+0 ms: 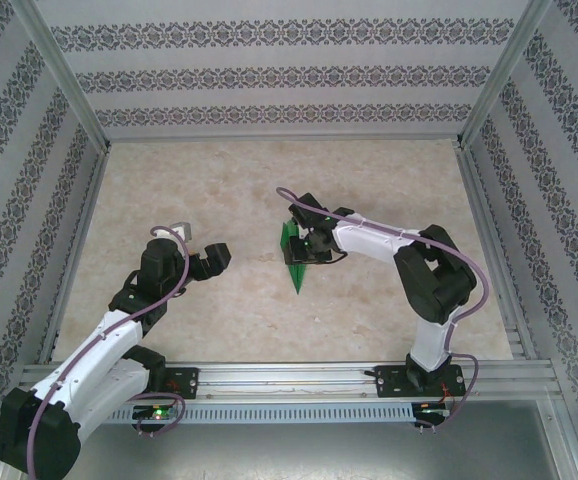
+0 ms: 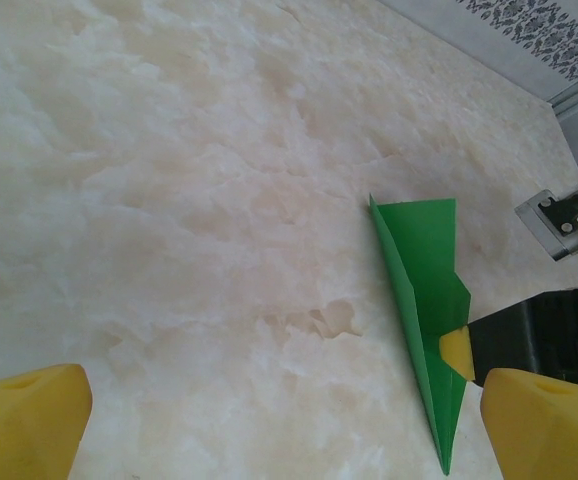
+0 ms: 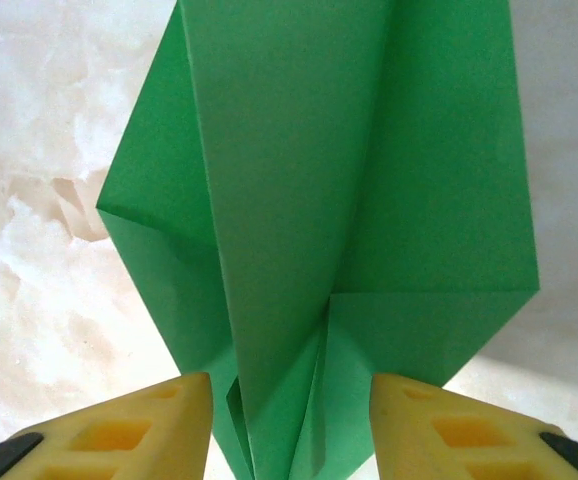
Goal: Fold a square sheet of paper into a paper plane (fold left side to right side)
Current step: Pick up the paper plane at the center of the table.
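1. Pale marbled tabletop [image 1: 219,330], hemmed by patterned walls [image 1: 269,75].
2. Paper plane [image 1: 294,265] lies mid-tabletop, long axis far-to-near, nose toward the near edge.
3. Left claw [image 1: 196,245] gapes empty; right claw [image 3: 289,420] straddles the plane, grip unclear.

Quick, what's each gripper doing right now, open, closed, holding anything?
Left gripper: open, holding nothing.
Right gripper: jaws straddle the paper plane; cannot tell whether it is gripped.
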`<state>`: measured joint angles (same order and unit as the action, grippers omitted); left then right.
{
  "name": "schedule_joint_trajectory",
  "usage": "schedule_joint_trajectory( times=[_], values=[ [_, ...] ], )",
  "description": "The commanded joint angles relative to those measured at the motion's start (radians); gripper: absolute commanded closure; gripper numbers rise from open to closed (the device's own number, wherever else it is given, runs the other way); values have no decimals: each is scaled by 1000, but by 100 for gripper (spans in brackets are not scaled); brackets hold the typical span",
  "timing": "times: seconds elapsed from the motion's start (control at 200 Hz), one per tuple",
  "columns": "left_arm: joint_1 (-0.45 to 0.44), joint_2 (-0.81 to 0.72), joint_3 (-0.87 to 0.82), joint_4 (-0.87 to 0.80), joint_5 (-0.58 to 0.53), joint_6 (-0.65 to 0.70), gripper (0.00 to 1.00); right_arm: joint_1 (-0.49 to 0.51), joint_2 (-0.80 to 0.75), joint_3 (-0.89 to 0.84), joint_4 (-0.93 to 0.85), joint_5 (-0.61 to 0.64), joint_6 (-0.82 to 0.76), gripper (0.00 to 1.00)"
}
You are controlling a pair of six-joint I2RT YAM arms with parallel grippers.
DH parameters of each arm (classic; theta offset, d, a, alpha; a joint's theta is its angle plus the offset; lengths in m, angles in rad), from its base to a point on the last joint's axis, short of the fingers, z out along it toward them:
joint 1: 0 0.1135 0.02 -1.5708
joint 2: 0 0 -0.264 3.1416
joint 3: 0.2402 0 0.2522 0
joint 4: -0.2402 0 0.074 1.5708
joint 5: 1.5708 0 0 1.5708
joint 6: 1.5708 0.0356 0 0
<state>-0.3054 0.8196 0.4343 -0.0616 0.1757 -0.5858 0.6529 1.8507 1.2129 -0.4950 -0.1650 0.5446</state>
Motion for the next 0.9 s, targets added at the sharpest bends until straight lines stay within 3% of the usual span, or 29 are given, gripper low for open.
schedule_joint_trajectory(
  times=[0.0,0.34,0.894],
  values=[
    [14,-14,14,-28,-2,20,0,14,22,30,-30,30,-1,59],
    [17,-12,13,-31,-5,20,0,23,46,48,-51,66,-11,75],
    [19,-12,15,-34,-5,16,0,33,88,62,-59,82,-17,82]
  ],
)
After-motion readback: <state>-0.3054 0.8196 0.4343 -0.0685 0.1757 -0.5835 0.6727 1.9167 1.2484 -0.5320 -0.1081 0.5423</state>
